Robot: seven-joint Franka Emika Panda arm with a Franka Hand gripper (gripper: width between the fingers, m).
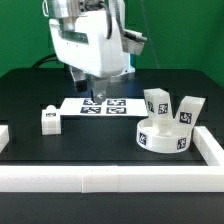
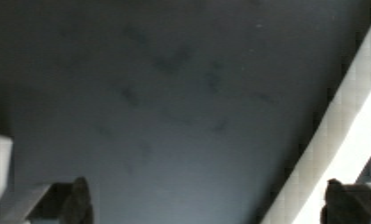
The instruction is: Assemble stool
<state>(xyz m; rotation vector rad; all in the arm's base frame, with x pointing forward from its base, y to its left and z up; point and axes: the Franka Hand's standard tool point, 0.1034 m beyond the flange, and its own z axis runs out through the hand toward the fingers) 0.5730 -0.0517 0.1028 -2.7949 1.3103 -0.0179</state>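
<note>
The round white seat (image 1: 163, 135) lies on the black table at the exterior view's right. Two white tagged legs (image 1: 157, 103) (image 1: 187, 110) stand upright on or just behind it; I cannot tell whether they sit in sockets. A third leg (image 1: 50, 118) lies alone on the table at the exterior view's left. My gripper (image 1: 98, 92) hangs over the near middle of the table, apart from all parts. In the wrist view the gripper (image 2: 208, 198) is open wide, its dark fingertips (image 2: 66, 200) at the frame's edges with only bare table and a white strip between them.
The marker board (image 1: 95, 104) lies flat behind the gripper. White border rails run along the front (image 1: 110, 178), right (image 1: 207, 142) and left (image 1: 3, 137). A white strip (image 2: 351, 120) crosses the wrist view; I cannot tell what it is.
</note>
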